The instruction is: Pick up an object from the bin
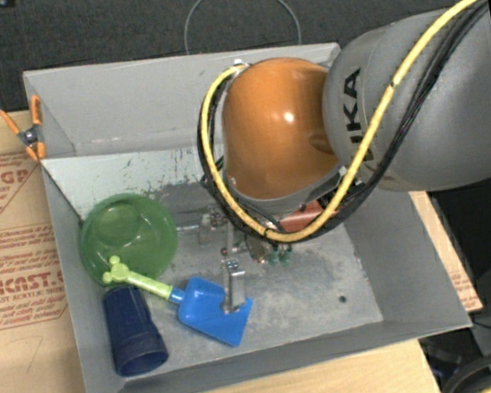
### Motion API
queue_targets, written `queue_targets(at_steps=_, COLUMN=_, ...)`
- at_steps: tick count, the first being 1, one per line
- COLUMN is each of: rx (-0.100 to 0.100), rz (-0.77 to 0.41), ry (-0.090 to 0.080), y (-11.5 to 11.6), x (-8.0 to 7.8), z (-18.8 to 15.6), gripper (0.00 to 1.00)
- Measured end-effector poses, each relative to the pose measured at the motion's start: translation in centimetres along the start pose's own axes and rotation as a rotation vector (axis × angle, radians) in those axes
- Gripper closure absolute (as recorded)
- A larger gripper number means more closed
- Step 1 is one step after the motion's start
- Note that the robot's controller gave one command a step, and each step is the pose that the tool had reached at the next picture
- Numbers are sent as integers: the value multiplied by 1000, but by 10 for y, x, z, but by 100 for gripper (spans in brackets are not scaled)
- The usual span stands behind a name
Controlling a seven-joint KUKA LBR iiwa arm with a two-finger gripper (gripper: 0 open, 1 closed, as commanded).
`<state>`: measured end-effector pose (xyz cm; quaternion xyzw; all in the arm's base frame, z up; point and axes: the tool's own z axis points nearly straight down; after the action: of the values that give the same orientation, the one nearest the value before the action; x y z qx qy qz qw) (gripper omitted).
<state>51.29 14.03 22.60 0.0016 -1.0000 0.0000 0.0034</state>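
From above, the grey bin (335, 288) has a few toys on its floor, all on the left half. The big arm (435, 103) comes in from 3 o'clock, and its round orange cover (276, 130) sits over the middle of the bin, toward 12 o'clock. The gripper (236, 290) hangs down from under that cover, just to the 6 o'clock side of the middle. Its tip is right at the edge of a toy shovel (207, 311), on the 2 o'clock side of the blue scoop (213, 322). I cannot tell if the jaws are spread or pressed together (they look like one thin grey bar from here). The shovel lies flat near 7 o'clock, and its light green handle (138, 281) points to 10 o'clock. The end of the handle lies on the rim of a green bowl (128, 234) at 9 o'clock. A dark blue cup (133, 331) lies on its side at 8 o'clock, just beside the handle. A small red thing (301, 219) peeks out from under the orange cover on its 6 o'clock side.
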Motion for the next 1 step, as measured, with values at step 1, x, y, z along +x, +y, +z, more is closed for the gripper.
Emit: queue_targets(at_steps=1, rx=-1, rz=3, ry=-8, y=-1, x=-2, z=-5, gripper=0)
